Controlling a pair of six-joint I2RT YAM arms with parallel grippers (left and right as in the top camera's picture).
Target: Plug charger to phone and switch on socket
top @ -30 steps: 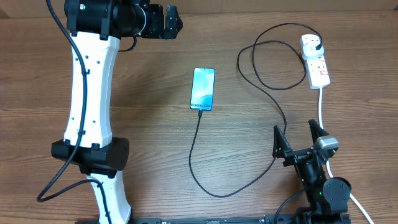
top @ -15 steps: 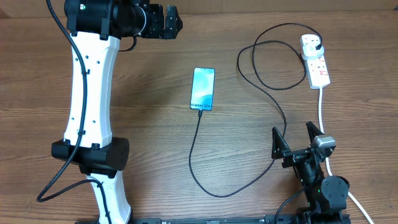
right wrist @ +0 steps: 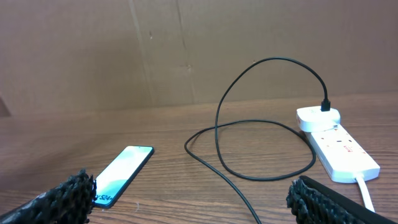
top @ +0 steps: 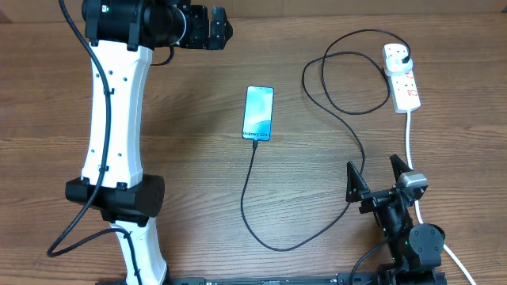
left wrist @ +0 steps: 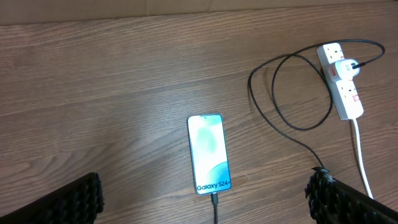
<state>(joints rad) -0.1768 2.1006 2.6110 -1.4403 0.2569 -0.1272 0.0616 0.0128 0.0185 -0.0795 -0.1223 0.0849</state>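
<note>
Charger: black cable (top: 251, 166) lying loose on the counter (top: 182, 158), held by no fingers; one end meets the lower edge of the phone (top: 258, 112), the other sits in the socket (top: 402, 85).
Left fingers (left wrist: 74, 202): spread wide, empty, well apart from the phone.
Right fingers (top: 355, 180): spread wide, empty; cable and white cord (top: 409, 134) well below them.
Phone: flat mid-counter, screen lit.
Socket: far right of the counter; switch position too small to tell.
Risk: right fingers may snag cable or cord, dragging the phone or pulling the tip loose; a wide finger could press the wrong switch or shove the block.
In the way: the cable's loop lies between right fingers and socket.
</note>
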